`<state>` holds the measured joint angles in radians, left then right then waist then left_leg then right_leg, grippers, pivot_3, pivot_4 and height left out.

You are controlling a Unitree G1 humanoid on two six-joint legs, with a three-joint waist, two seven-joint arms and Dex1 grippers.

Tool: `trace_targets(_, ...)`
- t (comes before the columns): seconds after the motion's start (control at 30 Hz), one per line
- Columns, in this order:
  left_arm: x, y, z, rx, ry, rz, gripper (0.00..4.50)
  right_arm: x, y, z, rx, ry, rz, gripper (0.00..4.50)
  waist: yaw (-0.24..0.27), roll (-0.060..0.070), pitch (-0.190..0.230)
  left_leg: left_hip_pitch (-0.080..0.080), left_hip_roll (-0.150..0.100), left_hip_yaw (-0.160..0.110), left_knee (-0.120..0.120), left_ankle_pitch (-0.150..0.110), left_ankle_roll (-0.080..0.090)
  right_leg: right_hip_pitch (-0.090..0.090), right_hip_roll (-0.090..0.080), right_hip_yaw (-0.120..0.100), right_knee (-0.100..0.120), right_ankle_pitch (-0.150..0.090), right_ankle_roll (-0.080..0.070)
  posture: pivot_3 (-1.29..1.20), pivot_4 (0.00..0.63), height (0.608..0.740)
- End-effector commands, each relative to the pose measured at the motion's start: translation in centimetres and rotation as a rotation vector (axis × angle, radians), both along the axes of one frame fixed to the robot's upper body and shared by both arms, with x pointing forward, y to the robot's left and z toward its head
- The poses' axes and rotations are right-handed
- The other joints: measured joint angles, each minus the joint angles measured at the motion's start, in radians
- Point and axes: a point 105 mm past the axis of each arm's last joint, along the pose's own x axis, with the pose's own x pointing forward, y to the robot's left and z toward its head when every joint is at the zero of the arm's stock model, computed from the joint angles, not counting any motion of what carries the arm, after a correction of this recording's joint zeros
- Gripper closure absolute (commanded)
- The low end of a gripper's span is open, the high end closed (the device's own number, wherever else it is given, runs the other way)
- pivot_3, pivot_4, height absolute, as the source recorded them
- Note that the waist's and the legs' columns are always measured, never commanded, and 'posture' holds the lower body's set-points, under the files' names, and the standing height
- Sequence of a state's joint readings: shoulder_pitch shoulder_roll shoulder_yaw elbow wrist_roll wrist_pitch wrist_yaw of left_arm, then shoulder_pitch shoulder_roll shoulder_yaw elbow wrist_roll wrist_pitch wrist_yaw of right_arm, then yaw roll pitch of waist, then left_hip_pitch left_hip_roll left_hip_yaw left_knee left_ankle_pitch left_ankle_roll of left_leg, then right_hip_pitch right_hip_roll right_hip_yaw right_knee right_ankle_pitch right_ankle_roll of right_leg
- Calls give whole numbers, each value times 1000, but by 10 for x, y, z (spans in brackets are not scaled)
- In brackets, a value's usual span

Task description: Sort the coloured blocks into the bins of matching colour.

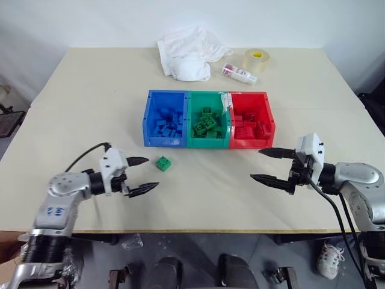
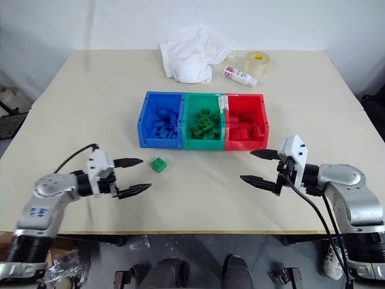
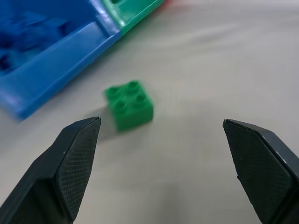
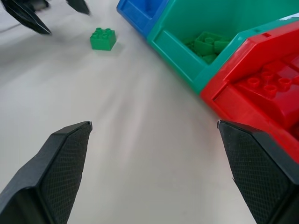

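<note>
Where the beige table (image 1: pixel 198 198) ends, white wall (image 1: pixel 120 21) rises behind

blurred: green block (image 3: pixel 129 104) | cut off: blue bin (image 3: pixel 51 56) | hidden: bin floors

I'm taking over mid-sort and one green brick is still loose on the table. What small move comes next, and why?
Probably ease the left gripper forward so its open fingers straddle the green block. That block sits on the table just ahead of it, in front of the blue bin, and the right gripper is much farther off.
</note>
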<state>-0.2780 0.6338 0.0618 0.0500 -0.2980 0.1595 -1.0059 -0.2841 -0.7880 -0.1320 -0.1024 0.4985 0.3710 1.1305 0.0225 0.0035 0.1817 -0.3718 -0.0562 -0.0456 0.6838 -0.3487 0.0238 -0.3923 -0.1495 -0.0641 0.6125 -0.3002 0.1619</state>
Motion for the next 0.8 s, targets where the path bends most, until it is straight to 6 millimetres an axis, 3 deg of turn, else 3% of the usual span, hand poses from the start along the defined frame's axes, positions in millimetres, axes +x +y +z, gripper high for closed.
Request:
trace_targets(0.03, 13, -7, -3, 9, -32, 13, 37, -5, -1, 12, 14, -60, -7, 0, 0, 0, 0, 0, 0, 0, 0, 0, 0, 0, 0, 0, 0, 0, 0, 0, 150, 740)
trace_targets(0.13, 23, -10, -12, 39, -5, 34, 37, -6, -3, 11, 16, -65, -26, 0, 0, 0, 0, 0, 0, 0, 0, 0, 0, 0, 0, 0, 0, 0, 0, 0, 150, 740)
trace_targets(0.23, 32, -11, -16, 18, -1, 52, 606, -10, -5, 10, 19, -63, -40, 0, 0, 0, 0, 0, 0, 0, 0, 0, 0, 0, 0, 0, 0, 0, 0, 0, 150, 740)
trace_targets(0.47, 38, -15, -15, 9, 1, 22, 2910, -14, -8, 8, 23, -64, -67, 0, 1, 0, 0, 0, 0, 0, 1, 0, 0, 0, 0, 0, 0, 0, 0, 0, 150, 740)
trace_targets(0.5, 38, -16, -15, 6, -1, 17, 3078, -14, -8, 8, 24, -64, -69, 0, 1, 0, 0, 0, 0, 0, 1, 0, 0, 0, 0, 0, 0, 0, 0, 0, 150, 740)
trace_targets(0.67, 32, -28, 9, -32, -44, -65, 3075, -16, -10, 8, 30, -69, -90, 0, 2, 0, 0, 0, 0, 0, 1, 0, 0, 0, 0, 0, 0, 0, 0, 0, 150, 740)
trace_targets(0.8, 43, -47, 50, -56, -136, -109, 3075, -19, -13, 7, 33, -74, -111, 0, 7, 0, 0, 0, 0, 0, 1, 0, 0, 0, 0, 0, 0, 0, 0, 0, 150, 740)
